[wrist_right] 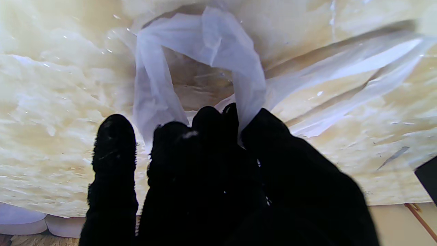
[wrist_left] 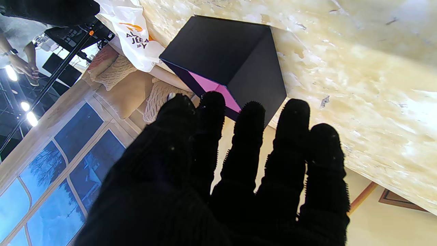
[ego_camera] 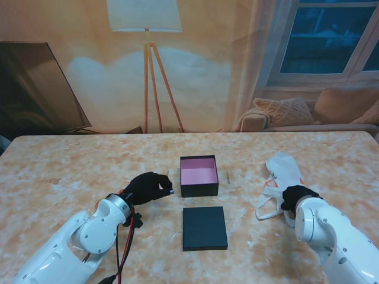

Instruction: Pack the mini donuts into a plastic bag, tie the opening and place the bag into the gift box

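Two hands are in play here but only one is really doing anything with the bag. The right hand (ego_camera: 296,197) is sitting on the near end of the plastic bag (ego_camera: 280,177), and in the right wrist view its fingers (wrist_right: 208,126) are bunching around one of the bag's handle loops (wrist_right: 201,58), so I'm calling that closed on the bag, though I can't tell how firm the pinch is

The bag is lying flat on the table (ego_camera: 71,171) on the robot's right, long axis running away from me, handles at the near end by that hand. It's looking pretty limp and I'm not spotting any donuts anywhere, they may just be too small or hidden

The gift box (ego_camera: 199,176) is sitting open in the middle, pink inside, with its lid (ego_camera: 205,228) lying flat just nearer to me. So from the bag the box is off to the left and roughly level with it

The left hand (ego_camera: 148,188) is hovering just left of the box with fingers loosely curled. Whether anything is pinched at the fingertips is beyond me

I'm guessing the whole thing is hinging on the right hand being the one on the bag, while the left is the closer one to the box
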You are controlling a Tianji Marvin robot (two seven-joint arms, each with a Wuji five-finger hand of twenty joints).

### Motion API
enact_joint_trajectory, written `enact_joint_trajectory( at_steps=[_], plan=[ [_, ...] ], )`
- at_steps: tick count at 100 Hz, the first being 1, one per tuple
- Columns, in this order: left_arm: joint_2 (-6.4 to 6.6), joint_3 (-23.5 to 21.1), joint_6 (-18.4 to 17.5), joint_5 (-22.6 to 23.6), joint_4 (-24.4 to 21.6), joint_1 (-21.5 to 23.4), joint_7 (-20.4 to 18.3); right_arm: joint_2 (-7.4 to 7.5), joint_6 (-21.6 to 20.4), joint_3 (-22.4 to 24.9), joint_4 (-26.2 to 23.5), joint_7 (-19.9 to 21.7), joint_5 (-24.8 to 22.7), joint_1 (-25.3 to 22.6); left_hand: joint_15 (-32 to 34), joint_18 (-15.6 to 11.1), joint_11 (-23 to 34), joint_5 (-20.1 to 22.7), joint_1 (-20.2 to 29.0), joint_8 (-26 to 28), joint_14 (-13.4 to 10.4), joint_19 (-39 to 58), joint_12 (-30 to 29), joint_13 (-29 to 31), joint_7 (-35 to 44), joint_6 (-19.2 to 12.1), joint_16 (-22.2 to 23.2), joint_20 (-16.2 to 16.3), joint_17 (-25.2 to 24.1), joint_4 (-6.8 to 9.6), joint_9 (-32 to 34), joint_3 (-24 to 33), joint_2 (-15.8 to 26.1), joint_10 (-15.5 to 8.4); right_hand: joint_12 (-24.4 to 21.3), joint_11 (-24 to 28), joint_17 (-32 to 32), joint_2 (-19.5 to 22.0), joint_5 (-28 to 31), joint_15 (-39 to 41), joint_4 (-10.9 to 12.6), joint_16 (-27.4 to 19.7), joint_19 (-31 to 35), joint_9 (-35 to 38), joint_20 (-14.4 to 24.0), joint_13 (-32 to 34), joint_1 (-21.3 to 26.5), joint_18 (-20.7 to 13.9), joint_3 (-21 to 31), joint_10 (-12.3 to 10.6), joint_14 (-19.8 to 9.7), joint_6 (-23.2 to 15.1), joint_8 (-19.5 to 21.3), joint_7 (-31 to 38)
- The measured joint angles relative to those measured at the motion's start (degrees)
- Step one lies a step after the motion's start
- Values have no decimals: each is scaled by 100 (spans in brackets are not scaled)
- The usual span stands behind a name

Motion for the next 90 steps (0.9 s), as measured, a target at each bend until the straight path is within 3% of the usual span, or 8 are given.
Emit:
enact_joint_trajectory(
  at_steps=[23, 31, 37, 44, 57, 67, 83, 90],
  plan=[
    [0, -4, 0, 3, -3, 3, 0, -6, -94, 143, -136, -21, 158, -135, 0, 0, 0, 0, 0, 0, 0, 0, 0, 0, 0, 0, 0, 0, 0, 0, 0, 0, 0, 0, 349, -293, -532, 31, -150, -538, -57, 0, -229, -567, 0, -837, -68, 3, -74, -59, 124, -268, 1143, -2],
    [0, -4, 0, 3, -3, 3, 1, -10, -163, 216, -182, -34, 363, -184, 0, 0, 0, 0, 0, 0, 0, 0, 0, 0, 0, -1, 0, 0, 0, 0, 0, 0, 0, 0, 332, -1016, -1000, 42, -151, -1298, -57, 0, -532, -1351, 2, -1625, -68, 69, -96, 435, 397, -274, 1324, -25],
    [0, -3, 0, 3, -3, 3, 1, -12, -307, 289, -222, -33, 461, -230, 0, 0, 0, 0, 0, 0, 0, 0, 0, 0, 0, -1, 0, 0, 0, 0, 0, 0, 0, 0, -8, -1651, -1290, 43, -151, -2132, -57, -256, -778, -1681, 22, -2029, -68, 82, -98, 636, 624, -274, 1406, -26],
    [1, 0, 2, 3, -3, 2, 1, -14, -541, 333, -231, -146, 455, -272, 0, 0, 0, 0, 0, 0, 0, 0, 0, 0, 0, -1, 0, 0, 0, 0, 0, 0, 0, 0, -563, -2182, -1349, 43, -152, -2970, -57, -749, -960, -1622, 56, -2028, -68, 87, -10, 649, 717, -170, 1540, -26],
    [1, 2, 2, 3, -3, 1, 1, -54, -591, 337, -228, -631, 454, -321, 0, 0, 0, -1, 0, 0, 0, 0, 0, 0, 0, -1, 0, 0, 0, 0, 0, 0, 0, 0, -1142, -2412, -1344, 53, -209, -3631, -57, -1189, -1089, -1337, 56, -1942, -134, 89, 291, 652, 781, 17, 1753, 10],
    [1, 2, 1, 3, -3, 1, 0, -69, -583, 365, -247, -511, 562, -330, 0, 0, 0, -1, 0, 0, 0, 0, 0, 0, 0, -1, 0, 0, 0, 0, 0, 0, 0, 0, -1563, -2470, -1328, 48, -209, -3730, -57, -1257, -1090, -1191, 50, -1755, -140, 138, 262, 681, 844, 18, 1596, 16],
    [1, 2, 1, -9, -3, 2, 1, -71, -540, 365, -235, -508, 961, -318, 0, 0, 0, -1, 0, 0, 0, 0, 0, 0, 0, -1, 0, 0, 0, 0, 0, 0, 0, 0, -1802, -2486, -1449, 207, -418, -3780, -56, -1257, -1132, -1365, -6, -1975, -134, 142, -550, 766, 938, 22, 345, -192],
    [1, 1, 1, -11, -3, 2, 2, -64, -613, 395, -234, -196, 932, -307, 0, 0, 0, -1, 0, 0, 0, 0, 0, 0, 0, -1, 0, 0, 0, 0, 0, 0, 0, 0, -1815, -2636, -1596, 277, -436, -3955, -55, -1257, -1251, -1462, -12, -2131, -215, 142, -887, 820, 986, 170, 176, -577]
  ],
)
